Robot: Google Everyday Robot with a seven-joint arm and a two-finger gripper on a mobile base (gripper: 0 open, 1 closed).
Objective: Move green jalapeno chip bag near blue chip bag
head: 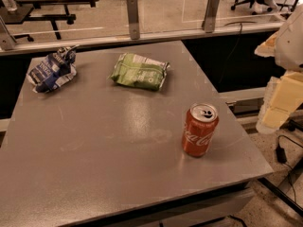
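Approach step. My claw (277, 105) hangs off the table (118, 141) edge, wide open. The green jalapeno chip bag (140, 71) lies well left of it, blue chip bag (51, 71) beyond. Next: reach, grasp green.

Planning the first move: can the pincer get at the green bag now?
Probably yes. The pincer hangs right of the table; the green bag lies uncovered, apart from the blue bag, and the can stands nearer the front, off the path.
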